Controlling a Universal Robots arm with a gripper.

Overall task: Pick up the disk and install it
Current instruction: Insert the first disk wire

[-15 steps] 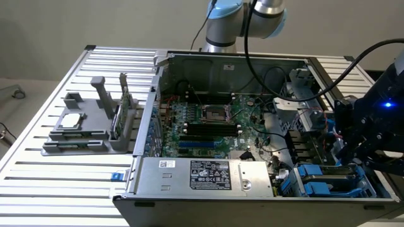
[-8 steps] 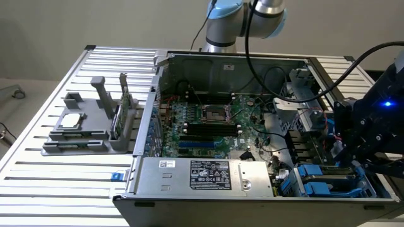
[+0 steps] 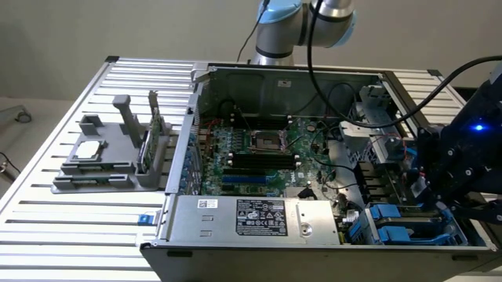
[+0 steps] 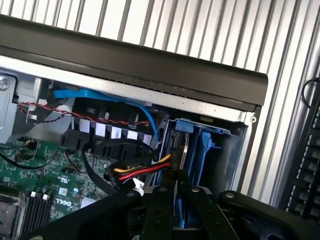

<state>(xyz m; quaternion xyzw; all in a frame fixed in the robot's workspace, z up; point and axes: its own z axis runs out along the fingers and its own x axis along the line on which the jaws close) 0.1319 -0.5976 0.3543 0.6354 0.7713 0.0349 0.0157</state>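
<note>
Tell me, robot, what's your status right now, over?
Black gripper shut on silver-grey disk in blue plastic carrier, edge-on at blue plastic drive cage. Red-yellow cable bundle close beside.

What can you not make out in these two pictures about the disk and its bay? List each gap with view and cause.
- Wrist view: the blue strip at the pincer may be the carrier or the drive cage; black links cover the rest.
- Wrist view: the drive cage's inside, shadowed.
- Exterior view: part of the drive cage, behind the arm's dark wrist.
- Exterior view: the power supply label, print too small.
</note>
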